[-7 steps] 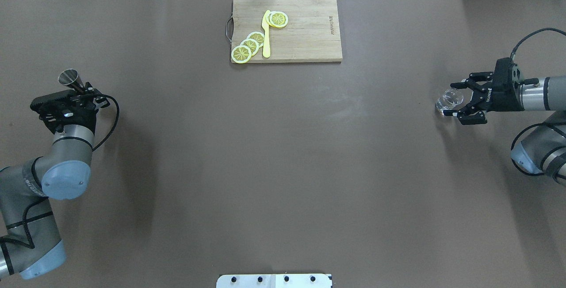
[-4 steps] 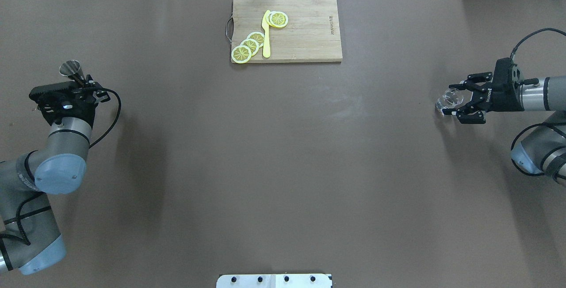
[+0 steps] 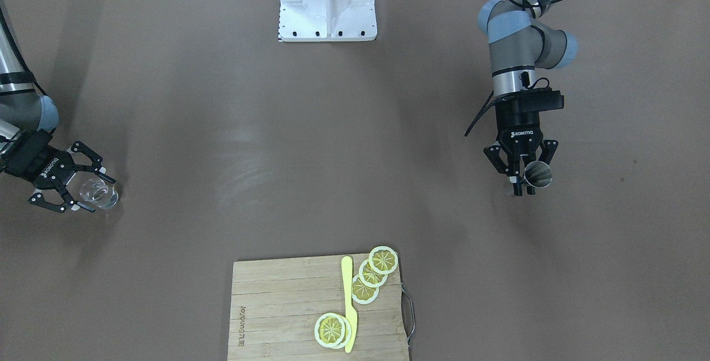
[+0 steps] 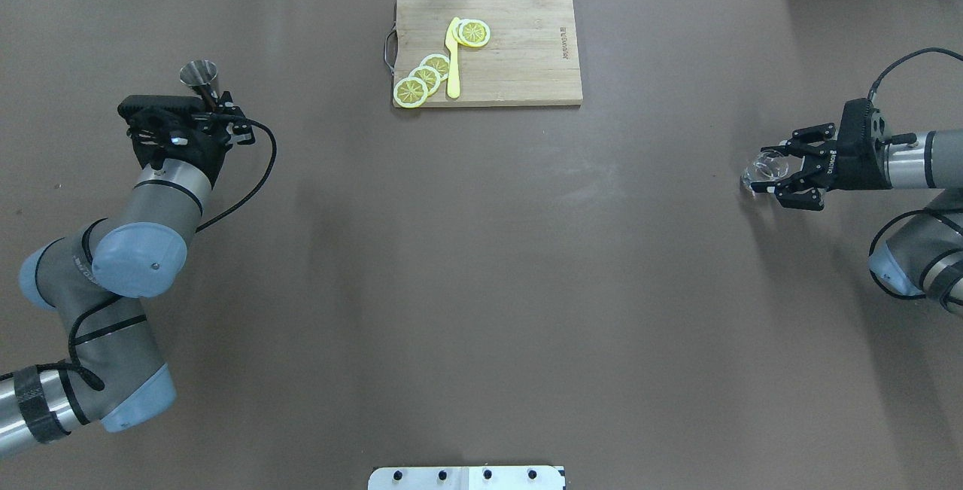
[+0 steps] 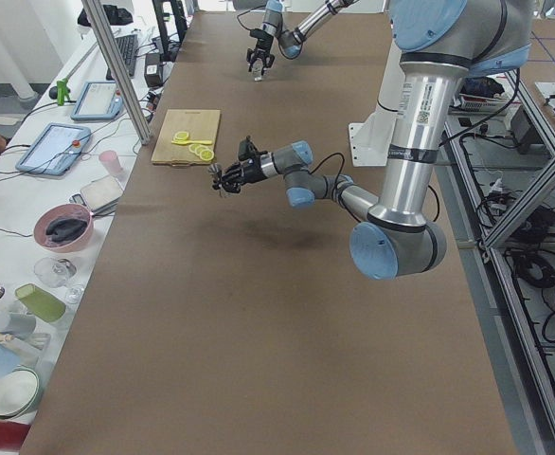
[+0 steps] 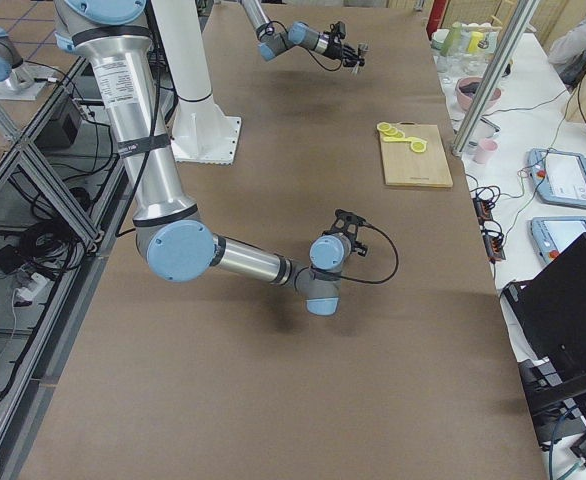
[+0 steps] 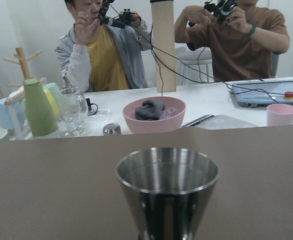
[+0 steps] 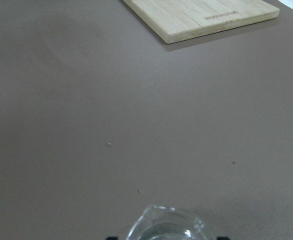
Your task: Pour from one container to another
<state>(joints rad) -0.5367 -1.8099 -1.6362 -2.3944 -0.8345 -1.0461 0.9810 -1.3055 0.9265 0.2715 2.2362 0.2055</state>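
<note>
My left gripper (image 4: pixel 213 101) is shut on the stem of a steel jigger (image 4: pixel 199 72), which it holds upright above the table's far left. The jigger (image 7: pixel 167 185) fills the lower middle of the left wrist view, its mouth open upward, and the front view shows the jigger (image 3: pixel 538 174) at the left gripper (image 3: pixel 524 182). My right gripper (image 4: pixel 760 169) is at the table's right edge, its fingers open around a small clear glass (image 4: pixel 769 165). That glass (image 3: pixel 100 193) stands on the table, and its rim (image 8: pixel 169 225) just shows in the right wrist view.
A wooden cutting board (image 4: pixel 527 53) with lemon slices (image 4: pixel 423 77) and a yellow knife (image 4: pixel 453 61) lies at the far middle. The robot's white base plate (image 3: pixel 327 11) is at the near edge. A pink bowl (image 7: pixel 154 114), cups and operators are behind the table.
My left arm has carried the jigger farther from the robot and to the right. The right gripper's fingers have narrowed around the glass.
</note>
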